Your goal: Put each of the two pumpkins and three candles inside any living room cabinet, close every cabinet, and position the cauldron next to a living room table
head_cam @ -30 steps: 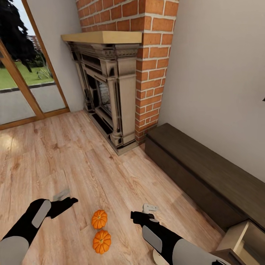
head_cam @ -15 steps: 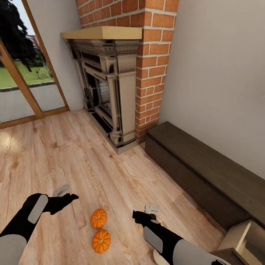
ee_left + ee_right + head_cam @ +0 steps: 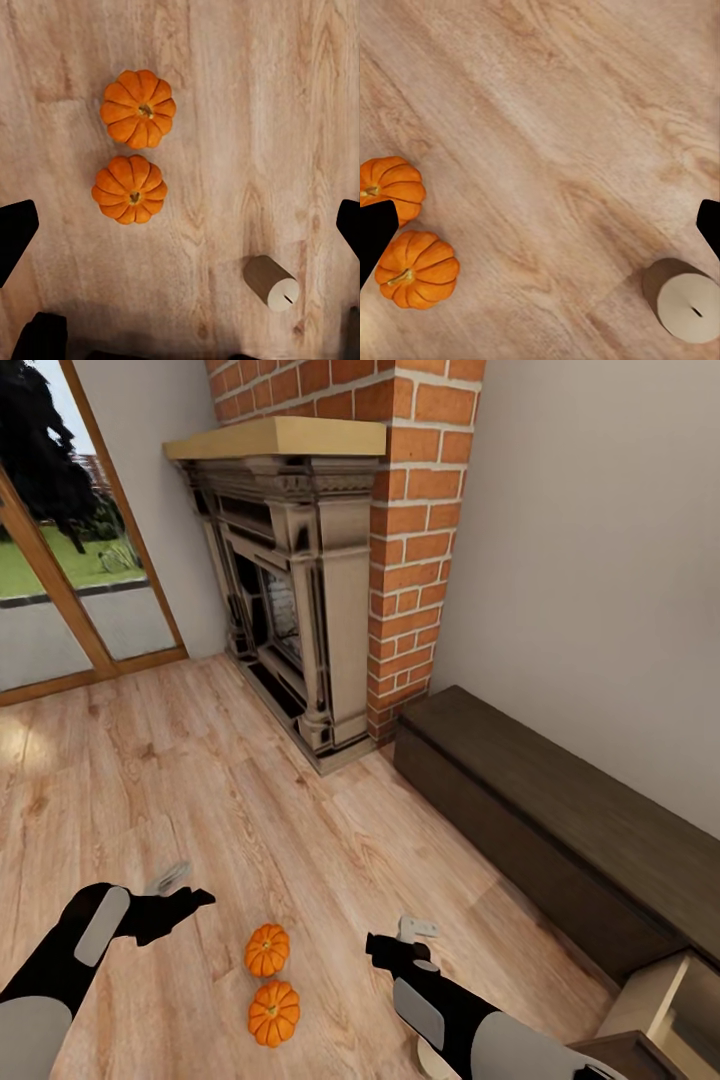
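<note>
Two small orange pumpkins sit close together on the wood floor between my arms. My left gripper hovers to their left, open, its dark fingertips at the frame edges with both pumpkins and a pale candle lying below. My right gripper is to the pumpkins' right, open and empty, over bare floor with a candle nearby. One candle lies by the right gripper. The long dark-brown cabinet runs along the right wall.
A pale beige open drawer juts out at the cabinet's near end. A brick chimney with an ornate fireplace stands ahead. Glass doors lie to the left, with open wood floor in between.
The whole view has shifted slightly, so the camera moved. Both arms keep about the same pose over the floor. Nothing was taken hold of.
</note>
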`<state>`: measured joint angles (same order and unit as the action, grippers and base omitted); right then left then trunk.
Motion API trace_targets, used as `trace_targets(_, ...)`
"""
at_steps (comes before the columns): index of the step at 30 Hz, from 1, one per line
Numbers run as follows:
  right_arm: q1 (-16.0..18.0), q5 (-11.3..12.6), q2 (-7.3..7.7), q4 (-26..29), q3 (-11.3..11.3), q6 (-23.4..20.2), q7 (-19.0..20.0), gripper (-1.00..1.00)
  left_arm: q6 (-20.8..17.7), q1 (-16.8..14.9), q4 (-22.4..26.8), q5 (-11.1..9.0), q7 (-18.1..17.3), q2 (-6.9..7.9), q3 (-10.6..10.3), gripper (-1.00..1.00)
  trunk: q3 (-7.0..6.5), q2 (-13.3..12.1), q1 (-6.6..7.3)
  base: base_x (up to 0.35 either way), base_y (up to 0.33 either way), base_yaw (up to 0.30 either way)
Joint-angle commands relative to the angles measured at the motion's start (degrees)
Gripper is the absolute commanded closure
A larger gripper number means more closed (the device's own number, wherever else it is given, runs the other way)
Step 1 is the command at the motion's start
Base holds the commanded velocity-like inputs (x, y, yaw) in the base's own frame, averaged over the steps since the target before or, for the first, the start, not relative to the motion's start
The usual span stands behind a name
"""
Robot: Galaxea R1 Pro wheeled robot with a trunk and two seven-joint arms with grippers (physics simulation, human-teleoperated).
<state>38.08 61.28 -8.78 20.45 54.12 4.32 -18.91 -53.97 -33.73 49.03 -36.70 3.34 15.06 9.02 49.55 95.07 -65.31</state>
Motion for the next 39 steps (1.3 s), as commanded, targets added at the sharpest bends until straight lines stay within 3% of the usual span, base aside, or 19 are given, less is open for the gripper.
trace_targets(1, 0.1, 0.6, 0.01, 0.0, 0.4, 0.4, -0.3, -1.0, -1.2, -0.1, 1.0, -0.5, 0.4, 0.0, 0.1, -1.0, 0.23, 0.4, -0.22, 0.0, 0.0, 0.0)
trace_targets(6, 0.1, 0.7, -0.01, -0.1, 0.4, 0.4, -0.3, -1.0, -2.7, -0.1, 6.9, -0.6, 0.6, -0.27, -0.1, -1.0, 1.13, 2.4, -1.32, 0.0, 0.0, 0.0)
trace_targets(14, 0.1, 0.9, -0.06, -1.6, 0.1, 1.2, -1.1, -1.0, -2.8, 0.0, 6.0, -0.5, 0.9, -0.46, -0.3, -1.0, 2.56, 5.7, -3.08, 0.0, 0.0, 0.0)
trace_targets(20, 0.1, 3.3, -0.15, -9.5, -3.8, 1.3, -1.6, -1.0, -2.9, 0.0, 5.7, -0.6, 0.9, -0.18, -0.3, -1.0, 3.64, 8.1, -4.39, 0.0, 0.0, 0.0)
trace_targets(24, 0.1, 3.8, -0.13, -11.0, -4.8, 1.2, -1.6, -1.0, -2.9, 0.0, 5.4, -0.6, 0.9, -0.06, -0.3, -1.0, 4.36, 9.7, -5.27, 0.0, 0.0, 0.0)
trace_targets(39, 0.1, 3.8, -0.1, -11.4, -5.1, 1.5, -1.2, -1.0, -2.9, 0.0, 5.3, -0.5, 0.9, -0.13, -0.4, -1.0, 7.05, 15.7, -8.57, 0.0, 0.0, 0.0)
